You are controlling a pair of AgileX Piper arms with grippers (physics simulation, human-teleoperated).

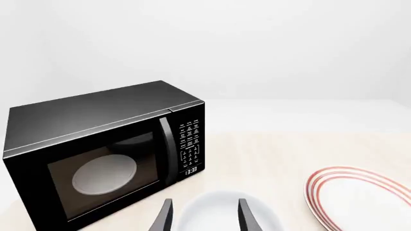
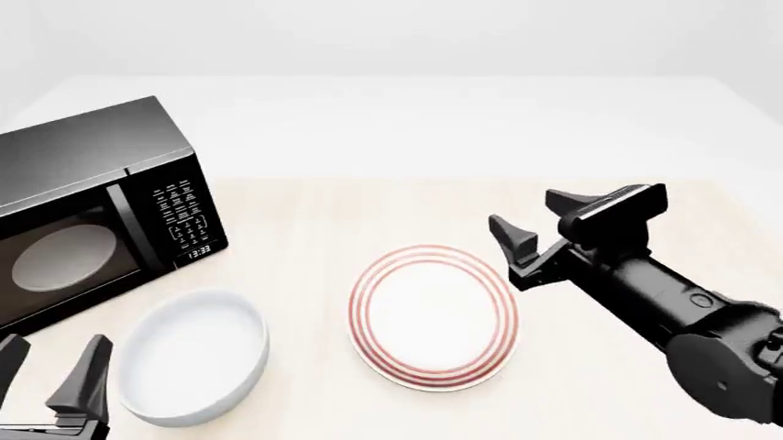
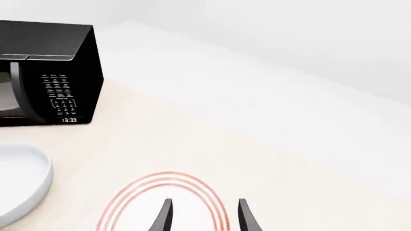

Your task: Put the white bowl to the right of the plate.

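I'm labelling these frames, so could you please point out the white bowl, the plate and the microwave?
white bowl (image 2: pixel 193 362), front view, on its inner floor.
plate (image 2: pixel 434 316), front view, on its plain white centre.
microwave (image 2: pixel 73 252), front view, on its door window.

The right arm (image 2: pixel 685 316) is matte black throughout, built of rounded, tube-like sections joined by a bulky cylindrical joint near the frame's lower corner, where small round screw recesses dot the casing. A boxy black block sits behind the right gripper (image 2: pixel 538 220), whose two dark, tapered fingers (image 2: pixel 516 240) end in blunt wedge tips. The left gripper (image 2: pixel 49 390) shows matching dark grey, blade-like fingers with slightly lighter inner faces.
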